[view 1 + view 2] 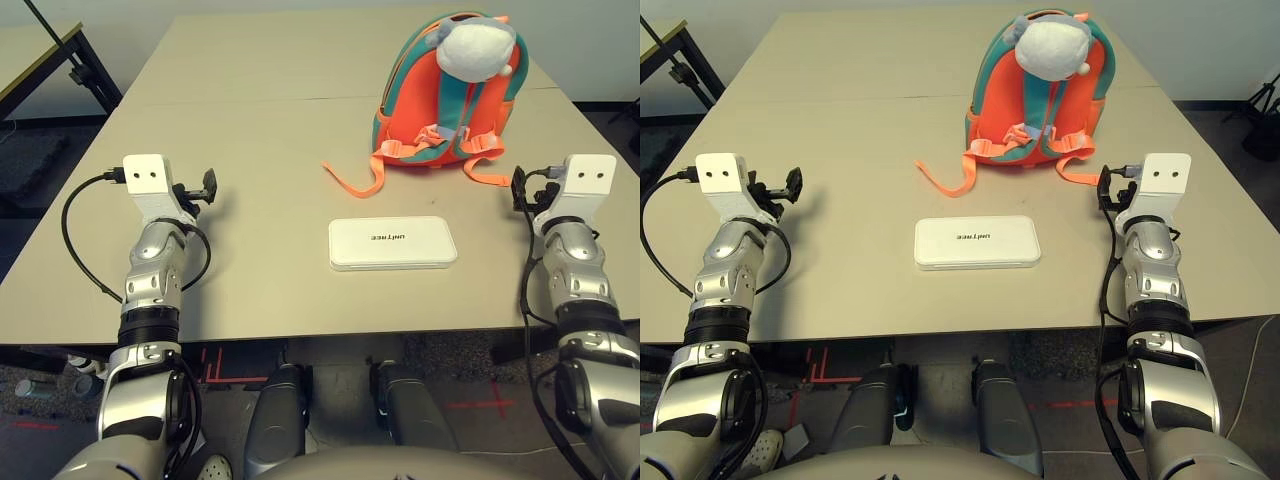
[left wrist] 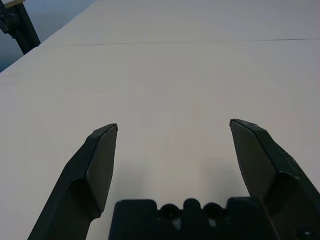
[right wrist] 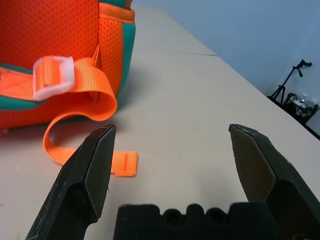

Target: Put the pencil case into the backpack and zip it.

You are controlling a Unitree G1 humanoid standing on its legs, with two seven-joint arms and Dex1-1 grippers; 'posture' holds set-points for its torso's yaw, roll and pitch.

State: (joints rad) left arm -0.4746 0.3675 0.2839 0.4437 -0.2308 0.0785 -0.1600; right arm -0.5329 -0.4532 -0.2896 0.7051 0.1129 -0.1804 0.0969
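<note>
Holding nothing with left tool (image 2: 174, 122) or right tool (image 3: 172, 125), both spread wide. Find pencil case (image 1: 392, 250) flat on counter (image 1: 260, 290), nearer than backpack (image 1: 412, 110). Likely light, rigid, slightly slick: pinch across 2 long edges, mid-length. Expect soft, yielding backpack fabric; steady by upper rim.

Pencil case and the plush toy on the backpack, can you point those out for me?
Pencil case (image 1: 392, 250): left eye view, on its lid below the lettering.
Plush toy (image 1: 474, 52): left eye view, on its white body.
</note>
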